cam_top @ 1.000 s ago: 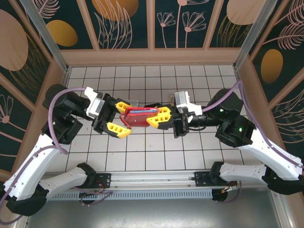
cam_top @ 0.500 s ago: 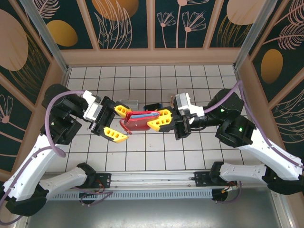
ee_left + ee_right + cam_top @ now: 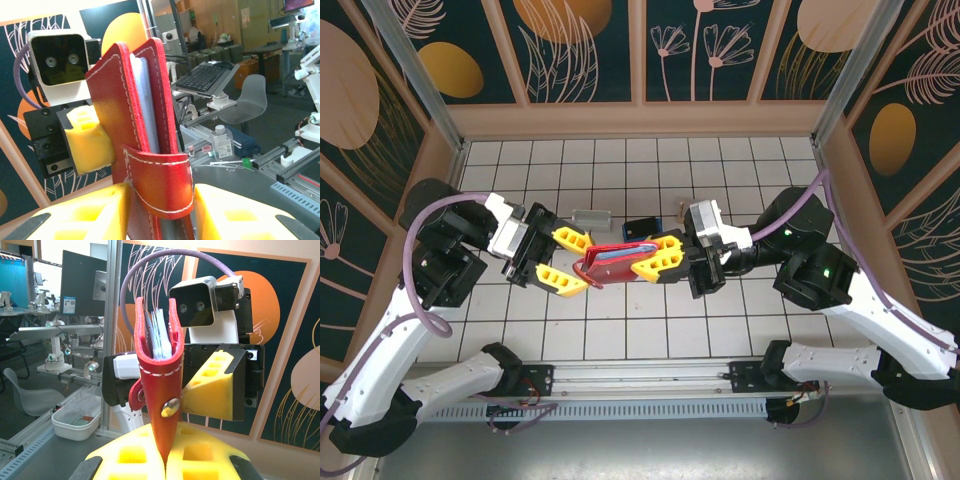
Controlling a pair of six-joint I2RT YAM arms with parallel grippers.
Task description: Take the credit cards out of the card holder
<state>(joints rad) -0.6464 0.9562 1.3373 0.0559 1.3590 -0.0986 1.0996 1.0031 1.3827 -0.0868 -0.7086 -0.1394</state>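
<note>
1. We see the wallet (image 3: pixel 615 264) held between the two arms over the middle of the desk (image 3: pixel 620 330). Its length runs from one arm to the other.
2. The right jaws are clamped on the wallet's right end. In the right wrist view the right pads (image 3: pixel 130 460) meet at the bottom with the red leather pinched between them.
3. The left jaws bracket the wallet's left end. In the left wrist view the left pads (image 3: pixel 75 215) lie close against the leather on both sides. One pad is just beside the strap (image 3: pixel 162 182). We cannot tell whether they grip the wallet or only flank it.
4. The cards (image 3: pixel 160 335) are inside the wallet. Their pale edges stand packed between its two red leaves, which gape a little along the open edge. The left wrist view shows the same pale layers between the leaves.
5. The strap loops round the wallet close to the left pads. A metal snap (image 3: pixel 170 407) sits on the red leather facing the right wrist camera, just above the right pads.
6. On the desk beyond the wallet lie a silver block (image 3: pixel 590 217) and a dark block (image 3: pixel 642 226). They are apart from each other, the silver one nearer the left arm and the dark one nearer the right.
</note>
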